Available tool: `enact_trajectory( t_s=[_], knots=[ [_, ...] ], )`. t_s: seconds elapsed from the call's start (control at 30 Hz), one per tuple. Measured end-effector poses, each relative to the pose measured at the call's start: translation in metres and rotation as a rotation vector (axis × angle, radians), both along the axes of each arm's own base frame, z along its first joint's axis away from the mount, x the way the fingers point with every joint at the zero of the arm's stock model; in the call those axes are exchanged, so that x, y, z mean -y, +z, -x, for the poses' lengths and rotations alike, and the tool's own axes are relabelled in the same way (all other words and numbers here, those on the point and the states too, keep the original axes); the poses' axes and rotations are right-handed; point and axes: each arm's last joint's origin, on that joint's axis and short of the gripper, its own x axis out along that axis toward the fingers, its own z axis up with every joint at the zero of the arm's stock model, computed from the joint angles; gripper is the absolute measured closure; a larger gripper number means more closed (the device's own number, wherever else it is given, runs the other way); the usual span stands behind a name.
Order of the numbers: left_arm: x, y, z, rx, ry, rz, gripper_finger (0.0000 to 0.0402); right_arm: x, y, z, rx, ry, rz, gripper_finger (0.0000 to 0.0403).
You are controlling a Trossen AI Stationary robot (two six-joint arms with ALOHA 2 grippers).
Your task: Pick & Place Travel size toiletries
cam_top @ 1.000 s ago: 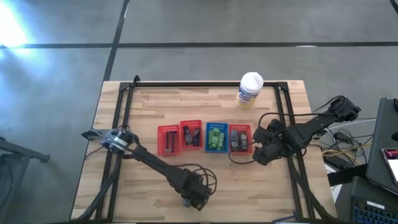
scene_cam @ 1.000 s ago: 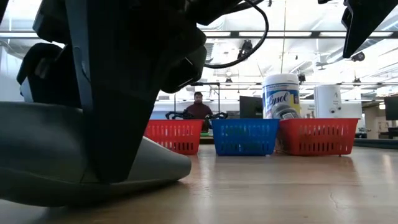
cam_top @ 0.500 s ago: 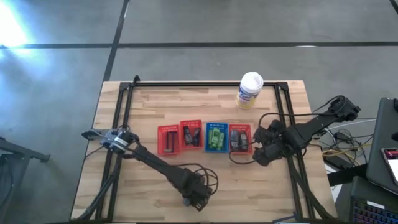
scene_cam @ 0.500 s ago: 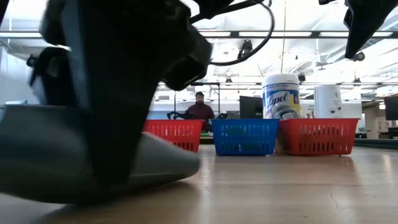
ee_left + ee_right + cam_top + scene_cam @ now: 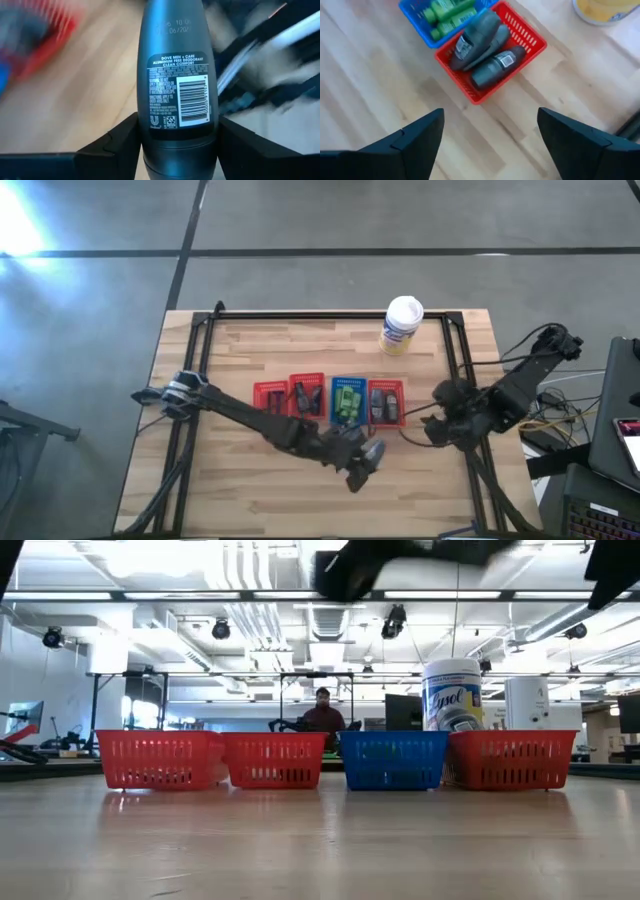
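High view: the left gripper (image 5: 364,464) hung over the table just in front of the basket row, carrying a grey deodorant (image 5: 372,452). The right gripper (image 5: 447,425) waited near the table's right edge, beside the right-hand red basket (image 5: 386,386).
Low view: four baskets stood in a line, with the blue basket (image 5: 394,759) second from the right. The white tub (image 5: 451,693) rose behind them, and a person sat far off in the room.
Left wrist view: the fingers (image 5: 117,144) were clamped on either side of the deodorant, label facing the camera.
Right wrist view: the right jaws were spread wide and empty. Similar grey deodorants (image 5: 485,45) lay in the red basket, with green bottles (image 5: 447,15) in the blue one.
Step in hand: carrying, most likely.
Next move: probably bring the deodorant to the right gripper and let go once it has closed on it.
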Motion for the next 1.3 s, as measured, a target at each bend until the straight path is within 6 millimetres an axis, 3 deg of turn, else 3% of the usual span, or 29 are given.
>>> enact_trajectory(
  t_s=[0.17, 0.33, 0.43, 0.6, 0.93, 1.3],
  knots=[
    [-0.017, 0.022, -0.015, 0.239, 0.063, -0.014, 0.0186, -0.002, 0.0, 0.016, 0.139, -0.041, -0.129, 0.0104],
    [-0.039, 0.033, -0.025, 0.367, 0.117, -0.007, 0.0186, -0.015, -0.003, 0.012, 0.347, 0.044, -0.234, 0.0113],
    [-0.047, 0.039, -0.029, 0.429, 0.061, 0.029, 0.0186, -0.021, -0.003, 0.008, 0.447, 0.08, -0.251, 0.0117],
    [-0.048, 0.039, -0.029, 0.429, -0.002, 0.016, 0.0186, -0.021, 0.001, 0.006, 0.523, 0.062, -0.212, 0.011],
    [-0.051, 0.048, -0.031, 0.522, -0.027, 0.003, 0.0187, -0.027, 0.033, -0.003, 0.715, 0.141, -0.14, 0.0072],
    [-0.057, 0.057, -0.032, 0.617, -0.044, -0.013, 0.0187, -0.03, 0.042, -0.005, 0.77, 0.179, -0.138, 0.0045]
  ],
)
